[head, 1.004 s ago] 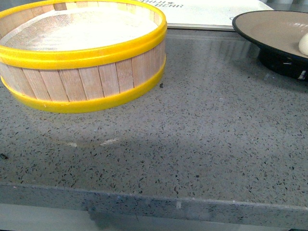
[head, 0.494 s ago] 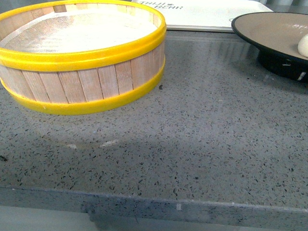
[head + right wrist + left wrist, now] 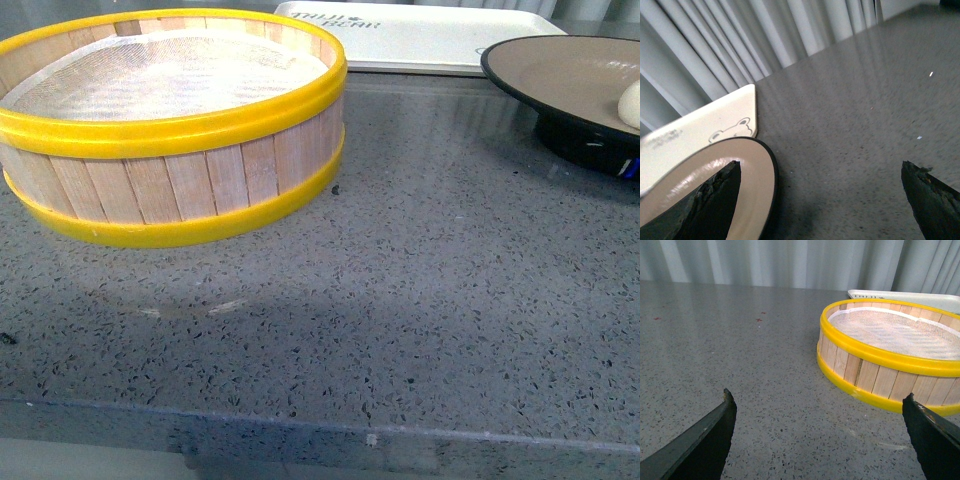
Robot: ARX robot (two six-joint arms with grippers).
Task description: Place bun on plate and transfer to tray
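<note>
progress is judged at about halfway: the small smooth white dough bun (image 3: 631,105) is seen lying inside the round shallow plate with glossy black rim and beige inside (image 3: 560,70), at the right edge of the front view, so the first step is taken as done. the plate is not yet on the flat white rectangular tray with the bear drawing (image 3: 430,40), which lies just behind it on the grey speckled stone counter (image 3: 400,300); that transfer is left. the round wooden steamer basket with yellow rims (image 3: 180,130) is seen to the left. neither arm is shown in the front view. the left gripper (image 3: 819,396) is held low over bare counter, aimed toward the basket, jaws spread wide with nothing between them. the right gripper (image 3: 820,165) is likewise spread and empty; one finger is seen over the plate's beige inside, and whether it touches cannot be told.
</note>
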